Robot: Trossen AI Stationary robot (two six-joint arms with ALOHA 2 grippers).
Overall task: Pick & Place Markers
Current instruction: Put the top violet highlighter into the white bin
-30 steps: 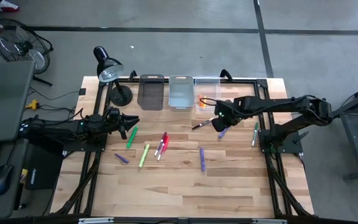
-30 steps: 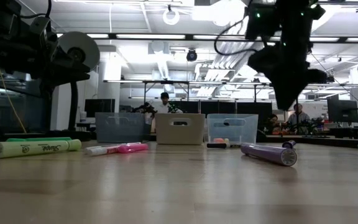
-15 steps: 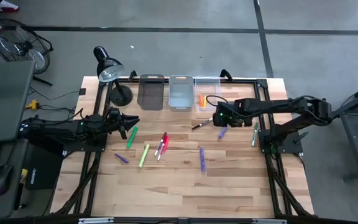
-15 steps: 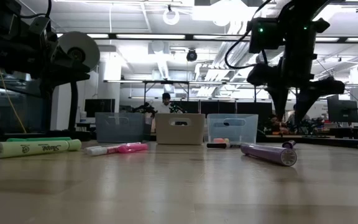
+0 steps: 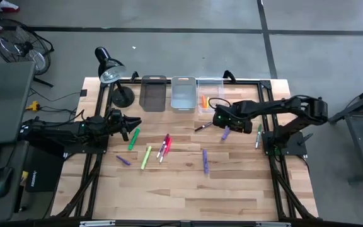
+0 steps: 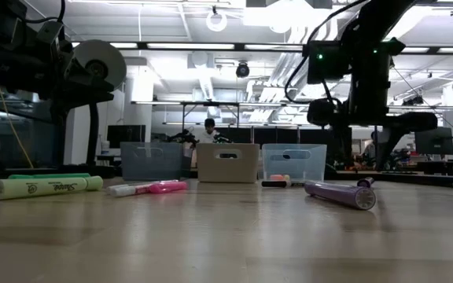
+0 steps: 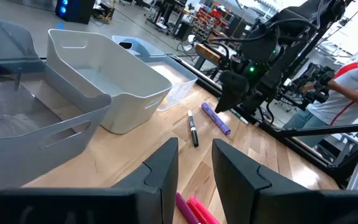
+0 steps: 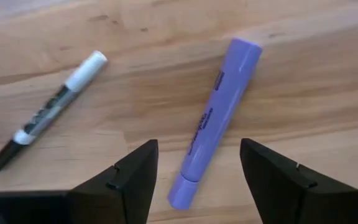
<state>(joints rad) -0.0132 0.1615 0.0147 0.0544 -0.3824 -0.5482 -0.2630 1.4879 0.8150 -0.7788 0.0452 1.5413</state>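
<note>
My right gripper hangs open above the table, pointing down, with one finger on either side of a purple marker that lies flat on the wood; it touches nothing. A black-and-white marker lies just beside it. Other markers lie loose on the table: green, lime, red and pink, two more purple ones, and a green one near the right edge. My left gripper waits level at the table's left with a narrow gap and nothing in it.
Three bins stand in a row at the far edge: a dark one, a light grey one and a clear one with orange markers inside. A black desk lamp stands at the far left corner. Bare wood lies toward the near edge.
My right gripper has sunk toward the purple marker. It has rolled about its own pointing line and its fingers have opened wide. No marker has moved.
</note>
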